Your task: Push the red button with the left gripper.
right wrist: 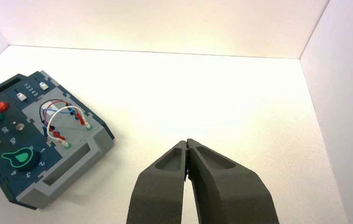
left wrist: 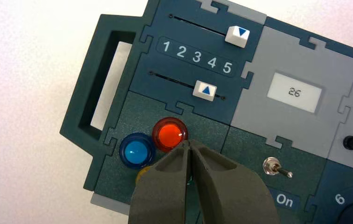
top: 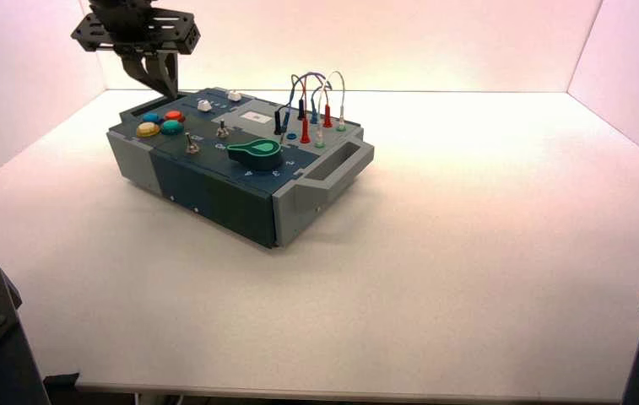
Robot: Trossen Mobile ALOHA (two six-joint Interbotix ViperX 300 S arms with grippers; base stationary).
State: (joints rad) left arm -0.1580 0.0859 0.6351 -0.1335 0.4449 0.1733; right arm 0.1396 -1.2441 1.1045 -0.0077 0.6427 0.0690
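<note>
The red button is a round red-orange dome in the cluster of four coloured buttons at the box's left end, and it also shows in the high view. My left gripper is shut and empty. Its tips point down just beside the red button's rim. In the high view the left gripper hangs a little above the box, behind the buttons. The blue button sits beside the red one. The yellow button is mostly hidden under my fingers. My right gripper is shut over bare table, far from the box.
The box stands turned at the table's back left, with a handle at its button end. Two white sliders flank the numbers 1 to 5. A display reads 26. A toggle switch, a green knob and wired plugs lie further along.
</note>
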